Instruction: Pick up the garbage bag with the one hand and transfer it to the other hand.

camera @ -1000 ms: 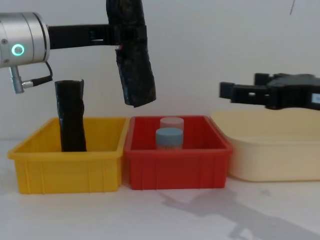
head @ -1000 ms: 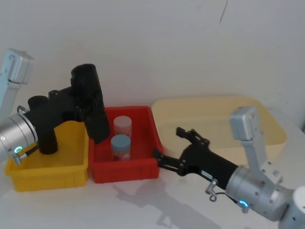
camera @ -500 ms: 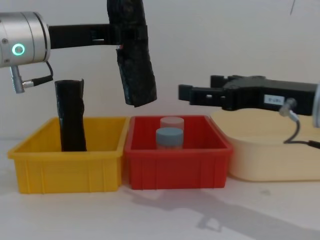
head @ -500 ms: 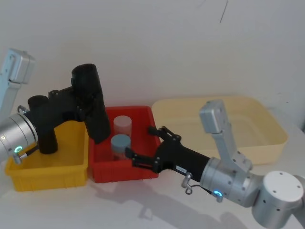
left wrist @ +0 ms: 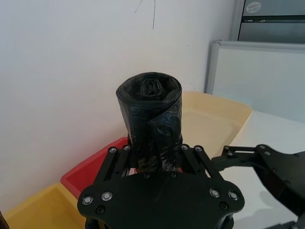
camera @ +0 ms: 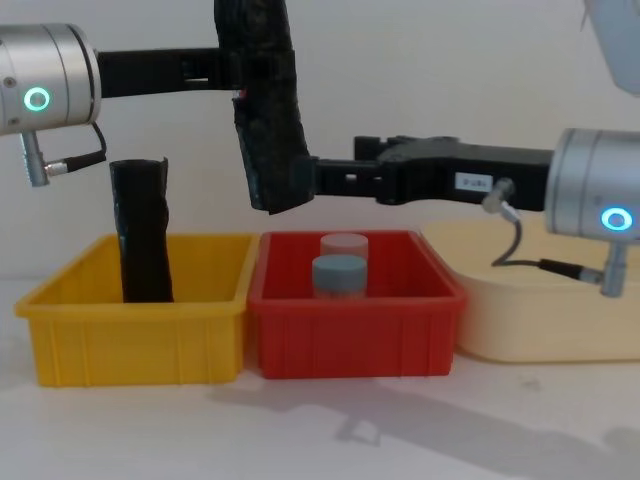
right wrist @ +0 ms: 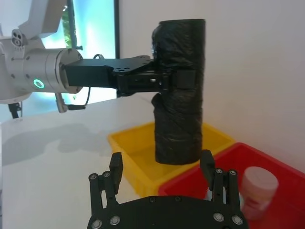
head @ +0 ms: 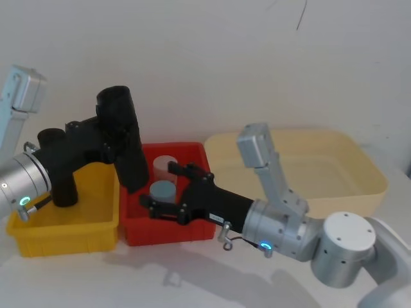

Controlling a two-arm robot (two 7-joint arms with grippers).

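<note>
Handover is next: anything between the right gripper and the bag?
Nothing visible. The open right gripper faces the lower end of the bag. The left gripper holds the bag higher up; the jars sit lower, in the red bin.

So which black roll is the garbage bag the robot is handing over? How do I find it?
Find the yellow bin and the red bin side by side. Above where they meet, the left end effector holds the garbage bag up in the air, tilted. It is the thick, crinkly black roll, not the slimmer black roll standing in the yellow bin.
</note>
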